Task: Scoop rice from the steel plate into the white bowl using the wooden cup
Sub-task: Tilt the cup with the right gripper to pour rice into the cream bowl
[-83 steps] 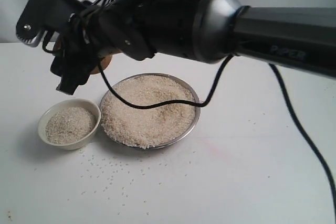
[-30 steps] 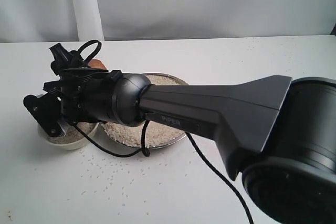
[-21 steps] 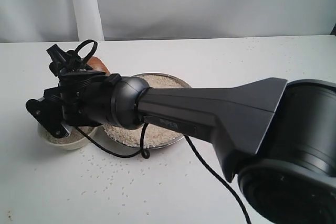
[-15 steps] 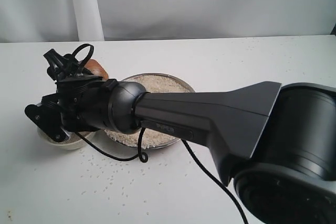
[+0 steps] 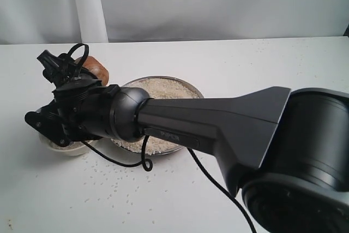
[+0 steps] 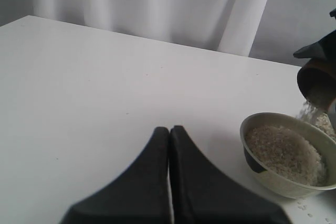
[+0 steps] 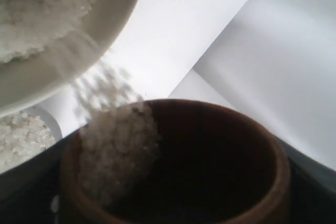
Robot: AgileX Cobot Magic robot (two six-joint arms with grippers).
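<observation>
Holds wooden cup (image 5: 94, 68) clamped in right gripper (image 5: 73, 69), tilted above white bowl (image 6: 266, 174), spilling rice (image 6: 286, 150) into it. Shows left gripper (image 6: 169, 140) pressed together.

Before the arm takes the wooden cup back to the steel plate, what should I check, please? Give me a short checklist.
1. Reddish-brown wooden cup emptied: not ok, rice is inside it.
2. Pour aimed at the small cream-white ceramic bowl: ok, though the stream falls near its rim.
3. Bowl has room: ok, the fill sits below the rim.
4. Spills: not ok, loose grains lie on the white table.
5. Left gripper out of the way: ok, shut, apart from the bowl.
</observation>
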